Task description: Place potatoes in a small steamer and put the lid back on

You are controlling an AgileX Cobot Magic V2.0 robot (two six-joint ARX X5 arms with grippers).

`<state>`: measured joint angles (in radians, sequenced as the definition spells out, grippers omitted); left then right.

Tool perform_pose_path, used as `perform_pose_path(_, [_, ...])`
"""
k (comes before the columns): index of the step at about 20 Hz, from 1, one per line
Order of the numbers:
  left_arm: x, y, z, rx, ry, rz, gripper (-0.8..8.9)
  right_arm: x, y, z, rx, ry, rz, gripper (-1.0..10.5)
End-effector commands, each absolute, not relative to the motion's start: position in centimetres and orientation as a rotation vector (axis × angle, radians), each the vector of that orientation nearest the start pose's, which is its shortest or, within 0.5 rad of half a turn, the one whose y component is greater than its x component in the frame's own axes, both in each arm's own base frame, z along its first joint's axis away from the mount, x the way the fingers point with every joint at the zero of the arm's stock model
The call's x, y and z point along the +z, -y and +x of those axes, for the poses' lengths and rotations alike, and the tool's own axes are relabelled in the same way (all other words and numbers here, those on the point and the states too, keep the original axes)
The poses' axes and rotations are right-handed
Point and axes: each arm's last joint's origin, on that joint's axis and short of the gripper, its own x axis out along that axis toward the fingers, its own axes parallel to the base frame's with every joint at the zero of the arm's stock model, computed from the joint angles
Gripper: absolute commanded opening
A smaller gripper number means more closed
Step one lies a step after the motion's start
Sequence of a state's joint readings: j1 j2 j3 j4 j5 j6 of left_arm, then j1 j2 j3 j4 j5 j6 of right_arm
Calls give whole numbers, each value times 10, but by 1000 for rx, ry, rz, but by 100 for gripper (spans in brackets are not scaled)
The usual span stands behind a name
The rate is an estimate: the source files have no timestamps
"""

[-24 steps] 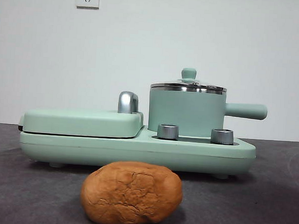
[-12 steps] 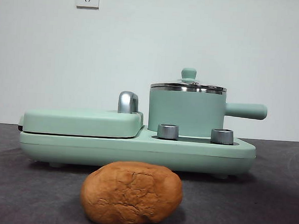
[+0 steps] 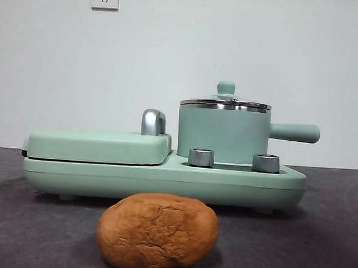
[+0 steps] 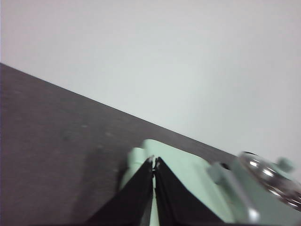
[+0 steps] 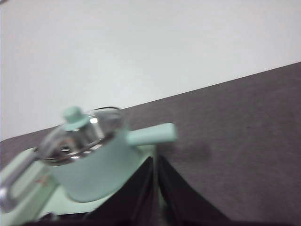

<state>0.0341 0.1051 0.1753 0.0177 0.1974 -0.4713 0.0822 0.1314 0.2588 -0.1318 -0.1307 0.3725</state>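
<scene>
The potato [image 3: 157, 232] lies on the dark tabletop [image 3: 318, 240], in front of the mint-green cooker base [image 3: 164, 180] and apart from it. No hand touches the potato, and neither wrist view shows it.

The steamer pot [image 3: 222, 135] stands on the cooker base behind two chrome dials [image 3: 201, 157], its straight handle [image 3: 294, 132] level. The glass lid [image 3: 226, 102] sits closed on the pot rim, knob [image 3: 226, 88] up.

The left hand [image 4: 154, 165] hangs above the tabletop with its jaws pressed together and nothing between them. The griddle end of the cooker lies just beyond its tips; the lidded pot [image 4: 270, 183] is off to one side.

The right hand [image 5: 155, 162] likewise has its jaws together, holding nothing. The pot [image 5: 94, 165] with its lid [image 5: 80, 134] lies just past its tips, and the pot handle [image 5: 150, 135] is directly ahead of them. Both wrist views are blurred.
</scene>
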Motion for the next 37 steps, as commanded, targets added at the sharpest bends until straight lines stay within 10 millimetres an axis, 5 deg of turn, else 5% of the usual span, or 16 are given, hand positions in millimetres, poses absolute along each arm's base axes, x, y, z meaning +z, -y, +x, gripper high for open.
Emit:
perform_pose_path(1, [239,5,93,-259,30,-390,6,247,-13,91,265,-58,320,12])
perform_pose_path(17, [331,12,124,-499,-148,175,5,305,-19,124,418,-210,-128,13])
perform_pose_path(27, [340,37,151,-727,-192,480,5,312,-23,134,527,-347,-385,13])
perform_pose_path(32, [337,48,154,-799,-186,502,6,312,-26,134,562,-322,-470,14])
perform_pose_path(37, [339,51,153,-806,-188,440,41,313,-27,132,569,-316,-457,199])
